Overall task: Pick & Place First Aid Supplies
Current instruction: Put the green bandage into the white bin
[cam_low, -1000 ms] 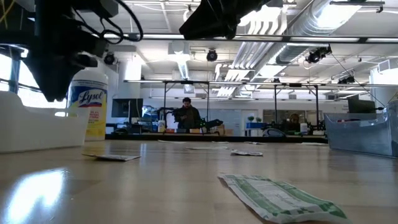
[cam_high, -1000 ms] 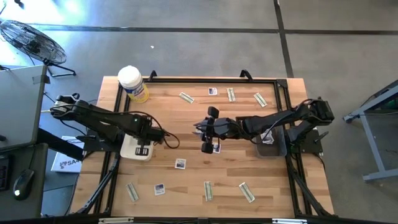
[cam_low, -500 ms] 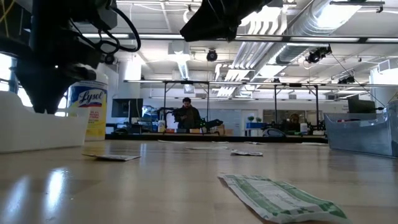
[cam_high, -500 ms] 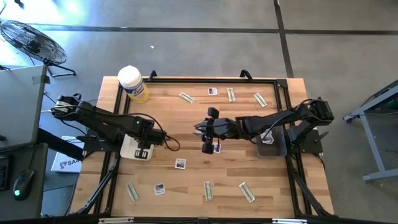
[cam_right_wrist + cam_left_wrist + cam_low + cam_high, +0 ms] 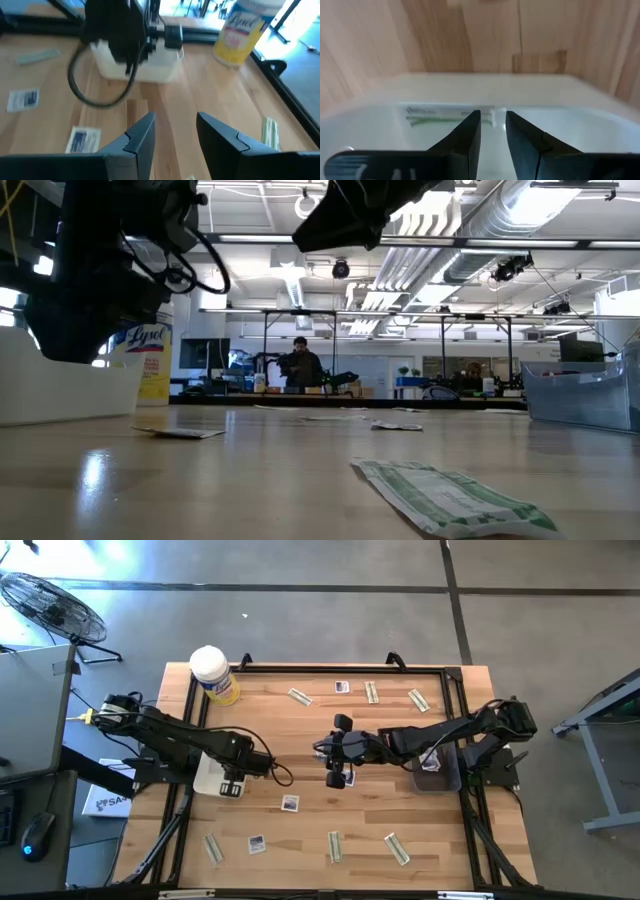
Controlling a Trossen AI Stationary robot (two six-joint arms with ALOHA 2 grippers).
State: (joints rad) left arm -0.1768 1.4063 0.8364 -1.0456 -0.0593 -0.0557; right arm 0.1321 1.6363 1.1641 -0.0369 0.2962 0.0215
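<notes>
Left gripper (image 5: 231, 785) sits over the white bin (image 5: 206, 780) at the worktop's left edge, fingers (image 5: 470, 131) narrowly parted, holding nothing. Left wrist view shows a greenish-tan strip (image 5: 437, 116) lying flat on the bin floor just beyond the fingertips. Versus a second ago the left arm has swung its elbow toward the near edge and the gripper has dropped lower into the bin; my read is that this strip is delivered and the arm is done with the release.

Right gripper (image 5: 338, 752) hovers mid-worktop, unchanged over the last second, fingers (image 5: 145, 131) moderately open and empty. A white square packet (image 5: 348, 778) lies on the wood right under it, likely the next pick.

Remaining supplies are spread around: a square packet (image 5: 290, 803) just toward the near edge from centre, another (image 5: 256, 844) plus three strips (image 5: 334, 846) along the near edge, one square (image 5: 342, 687) and three strips (image 5: 371, 692) along the far edge. Lysol canister (image 5: 213, 674) stands at the far-left corner, clear bin (image 5: 436, 768) at the right edge. Most packets are still out, so the task is early.
</notes>
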